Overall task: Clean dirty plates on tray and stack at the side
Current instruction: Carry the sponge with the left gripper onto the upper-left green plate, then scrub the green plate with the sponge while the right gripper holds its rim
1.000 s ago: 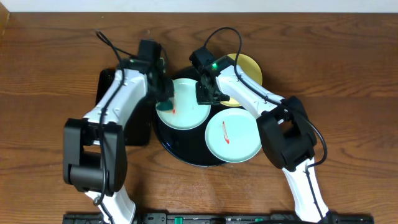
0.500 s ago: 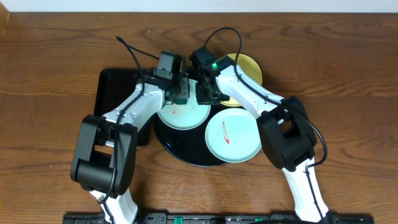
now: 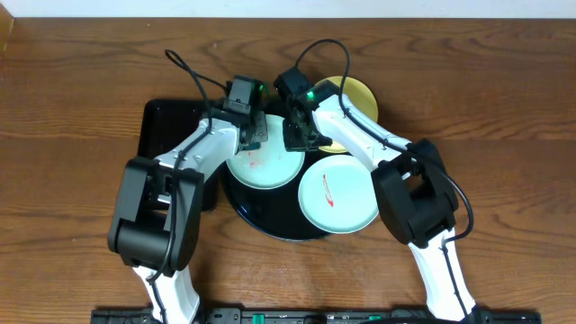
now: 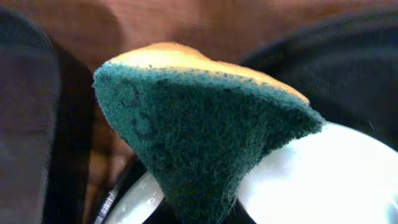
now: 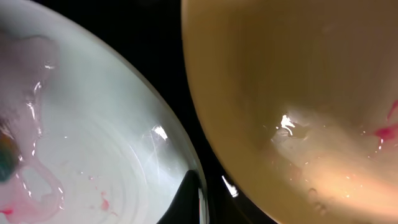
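- Upper left on the tray (image 3: 270,227): mint plate (image 3: 274,169), red smear (image 3: 253,163) on its left half. Plate's round, so no axis to line up with.
- Where's the sponge (image 4: 199,143)?
- Clamped in the left gripper (image 3: 253,135), green face up, one corner hanging over the plate's top rim. Smear lies just toward the frame bottom from those jaws. Left arm is the nearer one for it.
- Right side?
- Right gripper (image 3: 300,137) has its jaws together, tip at the plate's upper-right rim, on the side facing the yellow plate (image 3: 358,97). Can't tell if it pinches the rim or just pins it.
- Rest of the load?
- Lower right on the tray: second mint plate (image 3: 340,202), smear crisp. Yellow shows a red fleck in the right wrist view.
- Change vs a second ago?
- Left gripper was at the plate's left edge. Now it's up at the top rim, close beside the right one. Smear looks smudged. Right arm and the other plates are in the same spots. My read: wipe in progress, and the next stroke should pull down-frame across the smear.
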{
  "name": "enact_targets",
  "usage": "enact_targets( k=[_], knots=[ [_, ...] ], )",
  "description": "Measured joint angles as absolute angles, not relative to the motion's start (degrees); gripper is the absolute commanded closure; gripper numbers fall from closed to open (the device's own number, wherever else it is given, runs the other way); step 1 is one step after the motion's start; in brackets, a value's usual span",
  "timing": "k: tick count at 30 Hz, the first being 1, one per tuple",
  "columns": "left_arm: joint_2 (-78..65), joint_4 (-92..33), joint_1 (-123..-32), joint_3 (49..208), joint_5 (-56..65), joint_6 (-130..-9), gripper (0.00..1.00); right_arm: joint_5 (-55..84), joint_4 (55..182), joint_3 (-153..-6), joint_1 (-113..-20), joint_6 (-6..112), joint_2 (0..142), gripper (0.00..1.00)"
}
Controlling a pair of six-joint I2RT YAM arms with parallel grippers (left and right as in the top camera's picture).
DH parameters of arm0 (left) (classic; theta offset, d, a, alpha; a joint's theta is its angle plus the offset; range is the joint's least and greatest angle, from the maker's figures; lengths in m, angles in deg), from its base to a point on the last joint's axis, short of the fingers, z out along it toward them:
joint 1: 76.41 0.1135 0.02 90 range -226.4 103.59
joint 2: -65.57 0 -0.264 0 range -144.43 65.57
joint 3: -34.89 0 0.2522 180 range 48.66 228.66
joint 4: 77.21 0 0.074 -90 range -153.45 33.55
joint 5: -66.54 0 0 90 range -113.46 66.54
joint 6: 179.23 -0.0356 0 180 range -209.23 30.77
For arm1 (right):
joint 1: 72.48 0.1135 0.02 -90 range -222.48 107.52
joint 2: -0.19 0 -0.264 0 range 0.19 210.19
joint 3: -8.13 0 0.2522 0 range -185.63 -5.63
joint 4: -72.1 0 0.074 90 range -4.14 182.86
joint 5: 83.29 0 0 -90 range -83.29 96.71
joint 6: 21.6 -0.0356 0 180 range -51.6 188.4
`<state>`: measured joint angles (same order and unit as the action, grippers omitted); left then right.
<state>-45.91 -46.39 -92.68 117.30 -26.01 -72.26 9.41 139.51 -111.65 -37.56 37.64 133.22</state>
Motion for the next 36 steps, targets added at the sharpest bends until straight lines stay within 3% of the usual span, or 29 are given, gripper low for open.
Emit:
enact_targets(
  k=[10,17,24,30,36],
  knots=[
    [-43.3,-30.4,-92.9,117.3,-11.8,-72.6,0.93,9.4,139.3,-111.6,-37.5,37.9,133.2,0.99],
    [-43.3,-39.6,-92.9,116.7,-13.6,-72.7,0.92,9.4,139.3,-111.6,-37.5,37.9,133.2,0.99],
    [-43.3,-51.7,-93.0,116.7,-25.9,-72.7,0.92,9.4,139.3,-111.6,-37.5,37.9,133.2,0.99],
    [-43.3,-46.3,-93.0,116.7,-31.4,-71.8,0.92,9.4,139.3,-111.6,-37.5,37.9,133.2,0.99],
    [-43.3,-40.1,-92.9,116.6,-22.6,-71.2,0.92,9.4,139.3,-111.6,-37.5,37.9,133.2,0.99]
  ],
)
